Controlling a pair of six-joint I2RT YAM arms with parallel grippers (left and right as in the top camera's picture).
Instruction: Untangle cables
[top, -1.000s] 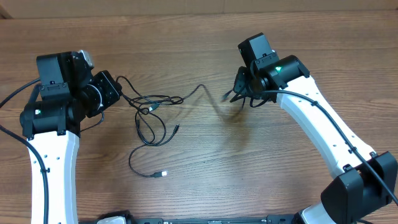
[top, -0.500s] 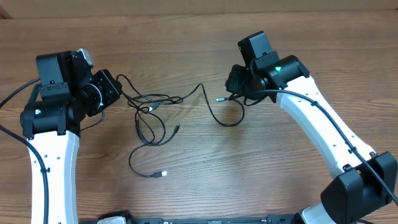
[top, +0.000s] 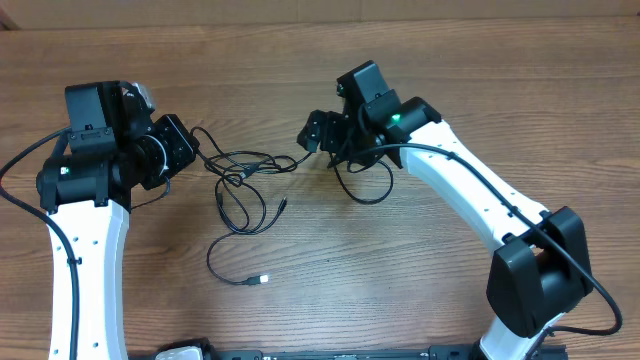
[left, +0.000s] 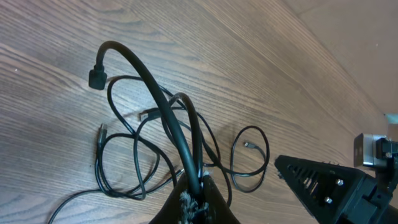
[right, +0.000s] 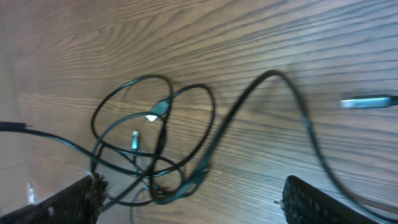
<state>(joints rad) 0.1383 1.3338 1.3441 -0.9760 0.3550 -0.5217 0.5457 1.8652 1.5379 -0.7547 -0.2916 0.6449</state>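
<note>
R gripper (top: 314, 132) jaws wide, nothing held, above the right strand of the cables (top: 243, 178), near table (top: 420, 290) centre, twd far edge. L gripper (top: 192, 153) clamped on a strand at the bunch's left end. Loops lie btwn both grippers. One plug end (top: 262, 279) lies twd near edge.

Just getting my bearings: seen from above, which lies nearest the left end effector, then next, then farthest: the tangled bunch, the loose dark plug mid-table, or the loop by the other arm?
From the left end effector:
1. Tangled bunch, just beside it.
2. Loose dark plug, mid-table.
3. Loop, under the right arm.
</note>
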